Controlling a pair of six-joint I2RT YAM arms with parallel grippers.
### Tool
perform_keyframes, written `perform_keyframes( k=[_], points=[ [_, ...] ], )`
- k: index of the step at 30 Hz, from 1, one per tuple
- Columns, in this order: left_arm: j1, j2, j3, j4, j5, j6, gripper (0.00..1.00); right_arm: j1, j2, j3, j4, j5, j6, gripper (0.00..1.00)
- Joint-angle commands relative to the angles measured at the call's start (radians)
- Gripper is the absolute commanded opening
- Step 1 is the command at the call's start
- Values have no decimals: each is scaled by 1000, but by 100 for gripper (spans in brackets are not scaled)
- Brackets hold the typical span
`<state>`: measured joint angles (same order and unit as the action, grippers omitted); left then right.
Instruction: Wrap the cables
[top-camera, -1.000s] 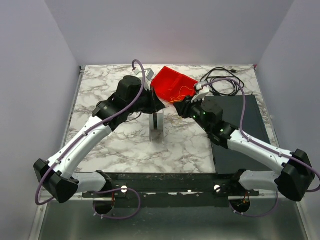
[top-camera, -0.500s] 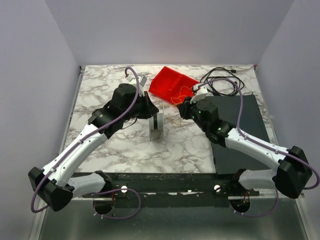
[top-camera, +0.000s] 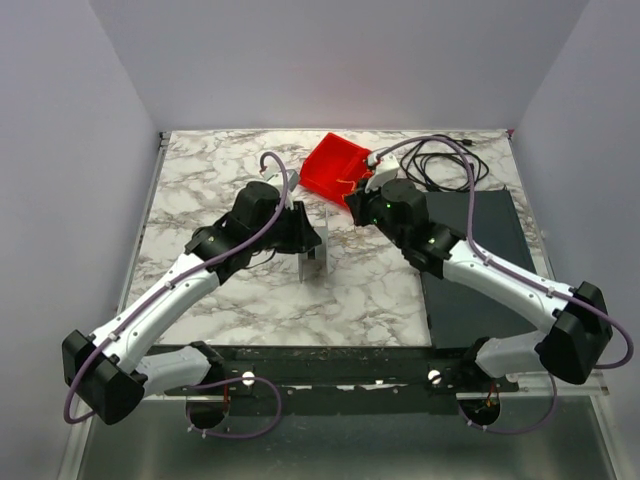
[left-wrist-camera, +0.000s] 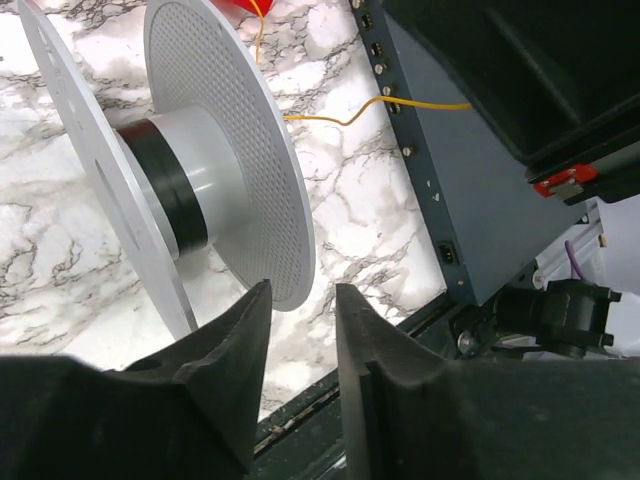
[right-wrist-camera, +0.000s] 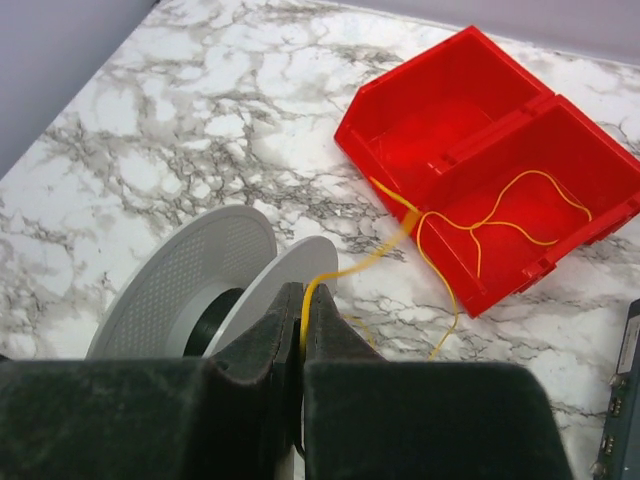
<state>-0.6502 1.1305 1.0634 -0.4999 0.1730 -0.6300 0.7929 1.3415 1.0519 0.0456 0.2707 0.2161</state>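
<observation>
The thin yellow wire (right-wrist-camera: 478, 222) lies partly looped in the red bin (right-wrist-camera: 430, 120) and runs out over its front corner to my right gripper (right-wrist-camera: 303, 298), which is shut on it just above the white spool (right-wrist-camera: 190, 290). In the top view my right gripper (top-camera: 356, 206) is between the red bin (top-camera: 330, 165) and the spool (top-camera: 313, 255). My left gripper (left-wrist-camera: 302, 290) is open and empty, its fingertips close to the edge of the spool's flange (left-wrist-camera: 225, 150). A strand of the wire (left-wrist-camera: 400, 108) crosses the marble behind the spool. In the top view my left gripper (top-camera: 303, 232) is just left of the spool.
A dark flat box (top-camera: 480, 250) lies on the right of the marble table (top-camera: 200, 180); it also shows in the left wrist view (left-wrist-camera: 470, 180). A thicker black cord coil (top-camera: 445, 165) lies at the back right. Walls close in on three sides.
My right gripper has moved slightly back and left and stays near the bin. My left arm has swung slightly and stays by the spool.
</observation>
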Motion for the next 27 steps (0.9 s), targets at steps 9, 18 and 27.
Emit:
perform_keyframes(
  k=[9,18,27],
  points=[
    [-3,-102,8,-48,-69,55,41,57,56,104,-154,-151,-109,1],
    [21,-129,3,-74,-161,97,48,60,-24,204,-248,-339,-115,1],
    [38,-124,12,-68,-196,129,49,60,-10,276,-355,-527,-106,1]
  ],
)
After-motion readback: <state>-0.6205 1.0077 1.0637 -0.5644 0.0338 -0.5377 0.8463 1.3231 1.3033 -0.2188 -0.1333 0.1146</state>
